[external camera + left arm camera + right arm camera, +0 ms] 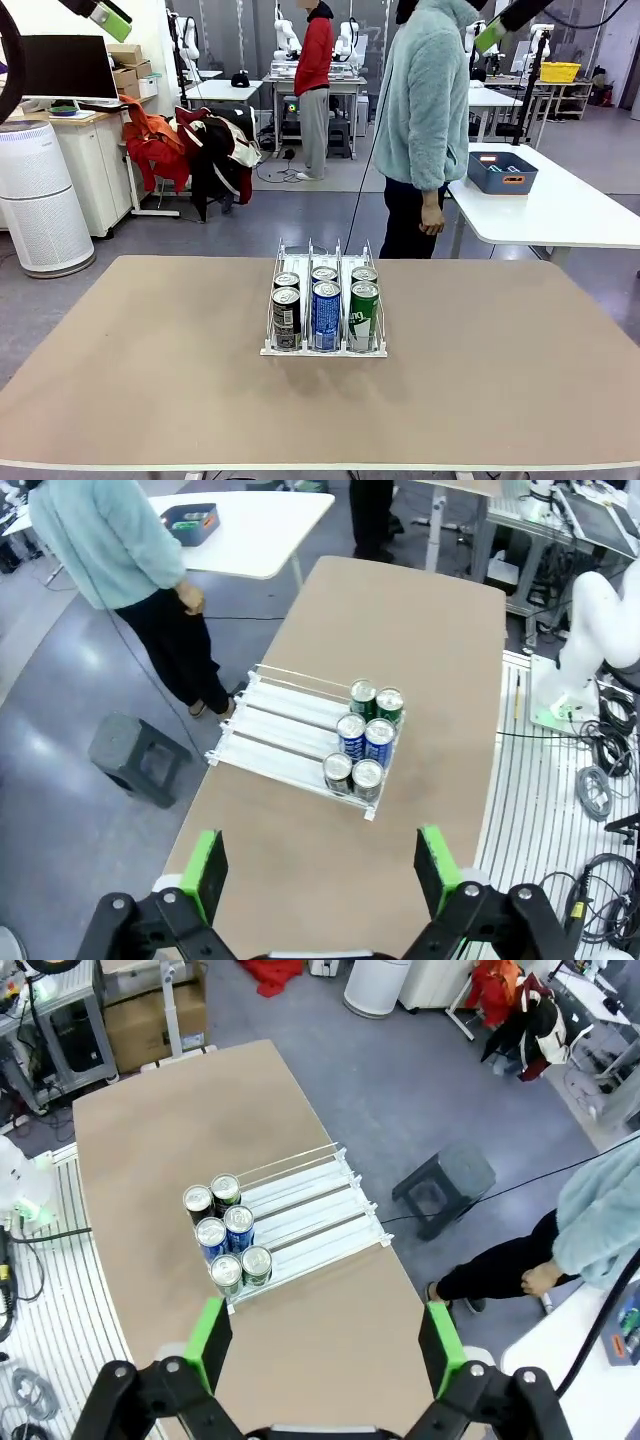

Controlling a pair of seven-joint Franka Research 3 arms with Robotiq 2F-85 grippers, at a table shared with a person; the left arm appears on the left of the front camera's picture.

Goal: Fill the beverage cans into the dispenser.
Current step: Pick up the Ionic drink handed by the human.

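Note:
The dispenser (324, 257) stands in the middle of the tan table, a white rack with three wire-railed lanes. Several beverage cans stand upright at its near end, two per lane: black (286, 318), blue-and-white (326, 315) and green (363, 315). In the left wrist view the dispenser (285, 730) and cans (365, 737) lie far below my open left gripper (320, 865). The right wrist view shows the dispenser (310, 1210) and cans (225, 1230) far below my open right gripper (325, 1345). Both grippers hang high, left (108, 17) and right (491, 34), holding nothing.
A person in a light teal fleece (425, 100) stands at the far edge, one hand (432, 215) hanging down. A dark stool (445, 1185) stands on the floor beside the table. A dark blue tub (502, 172) sits on the white table at the back right.

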